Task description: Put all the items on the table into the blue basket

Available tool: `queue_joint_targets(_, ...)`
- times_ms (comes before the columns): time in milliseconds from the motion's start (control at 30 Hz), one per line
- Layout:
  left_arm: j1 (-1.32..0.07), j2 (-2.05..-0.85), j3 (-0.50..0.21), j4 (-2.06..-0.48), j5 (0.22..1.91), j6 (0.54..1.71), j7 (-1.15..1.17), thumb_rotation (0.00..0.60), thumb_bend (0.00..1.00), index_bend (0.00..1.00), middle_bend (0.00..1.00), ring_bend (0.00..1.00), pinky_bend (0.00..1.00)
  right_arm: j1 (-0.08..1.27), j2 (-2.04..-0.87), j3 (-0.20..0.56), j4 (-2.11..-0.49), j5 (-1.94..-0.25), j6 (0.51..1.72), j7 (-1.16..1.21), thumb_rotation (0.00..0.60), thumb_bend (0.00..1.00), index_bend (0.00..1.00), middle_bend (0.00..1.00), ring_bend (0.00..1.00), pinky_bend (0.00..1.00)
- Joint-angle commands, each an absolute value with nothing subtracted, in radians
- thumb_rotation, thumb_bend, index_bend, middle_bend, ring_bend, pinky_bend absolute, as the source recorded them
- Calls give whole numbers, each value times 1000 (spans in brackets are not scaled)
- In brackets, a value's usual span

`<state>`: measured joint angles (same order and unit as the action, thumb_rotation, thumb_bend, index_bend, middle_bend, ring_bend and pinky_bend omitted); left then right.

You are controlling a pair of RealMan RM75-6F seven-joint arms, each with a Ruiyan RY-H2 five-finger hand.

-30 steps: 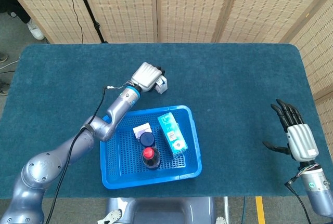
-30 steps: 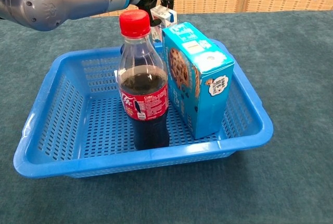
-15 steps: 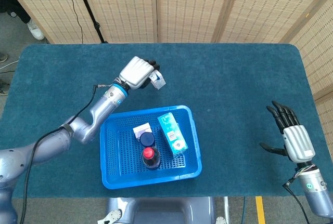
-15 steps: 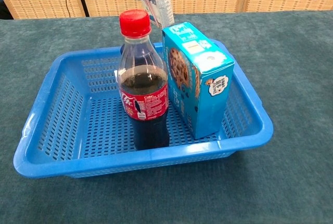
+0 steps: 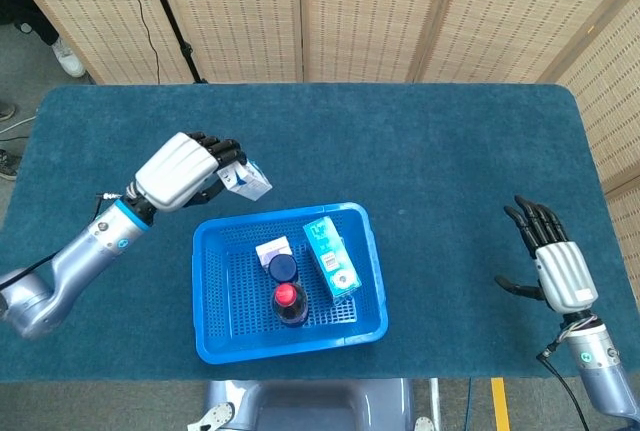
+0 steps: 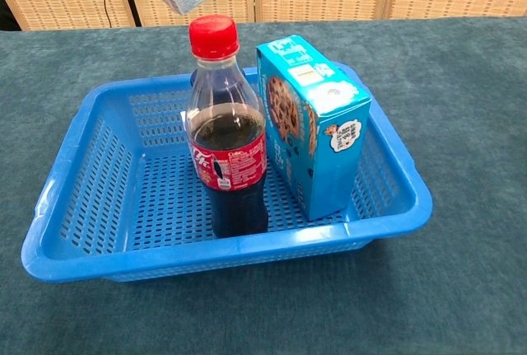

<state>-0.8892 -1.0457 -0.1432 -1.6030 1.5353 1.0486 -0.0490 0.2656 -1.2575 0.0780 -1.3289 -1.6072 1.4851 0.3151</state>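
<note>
Currently: small carton (image 5: 246,180) pinched aloft in left hand (image 5: 182,170), just beyond blue basket (image 5: 370,251) rim. Right hand (image 5: 556,273) spread, idle. Advised: carry over bare mesh left of cola bottle (image 6: 226,133), lower, then release.

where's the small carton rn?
Head view: the small carton is held by the left hand, just beyond the basket's far-left corner. Chest view shows only its lower end at the top edge.

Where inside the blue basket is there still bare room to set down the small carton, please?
The basket's left half, between its left wall and the cola bottle, is bare mesh. The right half is crowded: bottle, biscuit box, a blue-lidded item and a small white pack.
</note>
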Motion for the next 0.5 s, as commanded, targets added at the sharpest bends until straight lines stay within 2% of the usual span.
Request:
queue_joint_targets(33,-842,-988,-89,-1669,1616,1096,-89,600,581,675,526,469,533,266,-1259,78,-1330,-1607,1485,310,600,0,44,0,0,49)
queue_joint_targets(100,-814,-963,-41,-1715,1700,1124,-112,600,581,675,526,471,533,267,-1260,77,-1335,-1610,1486,307,600,0,44,0,0,49)
queue_joint_targets(267,-796,-941,20,-1764,1822,1138,-144,600,582,675,526,472,533,264,-1257,77,-1341,-1613,1493,305,600,0,44,0,0,49)
queue_joint_targets(500,-785,-951,60,-1793,1899,1115,-98,600,583,675,526,472,533,262,-1251,82,-1338,-1606,1496,316,600,0,44,0,0,49)
